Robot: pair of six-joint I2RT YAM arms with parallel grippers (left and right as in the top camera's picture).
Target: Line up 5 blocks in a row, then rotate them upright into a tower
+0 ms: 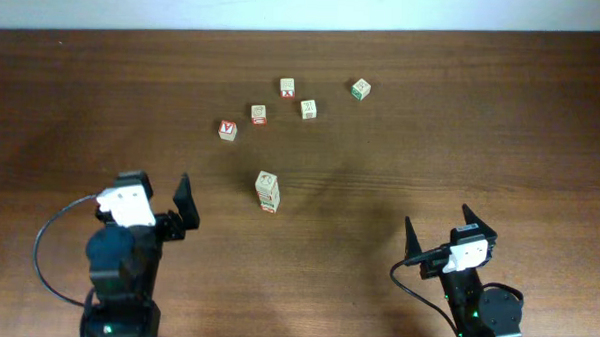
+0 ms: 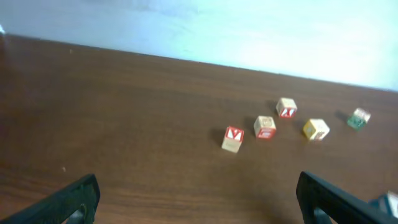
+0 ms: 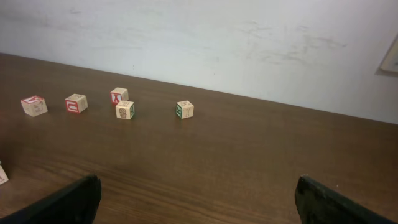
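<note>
Seven blocks lie toward the far middle of the table: three red-printed ones (image 1: 259,114) (image 2: 265,127) (image 3: 76,103), a pale one (image 1: 308,109) (image 2: 316,129) (image 3: 125,110), a green-printed one (image 1: 360,89) (image 2: 358,118) (image 3: 184,109), and two stacked, upper (image 1: 267,179) on lower (image 1: 269,199). My left gripper (image 1: 151,191) (image 2: 198,186) is open and empty, near-left of the stack. My right gripper (image 1: 438,221) (image 3: 198,183) is open and empty at the near right, well away from every block.
A cube with a red face and white Y (image 1: 227,130) (image 2: 232,139) (image 3: 34,106) sits left of the group. A pale cube with a red X (image 1: 287,87) (image 2: 286,107) (image 3: 119,95) sits at the back. A white wall borders the table's far edge (image 1: 305,31).
</note>
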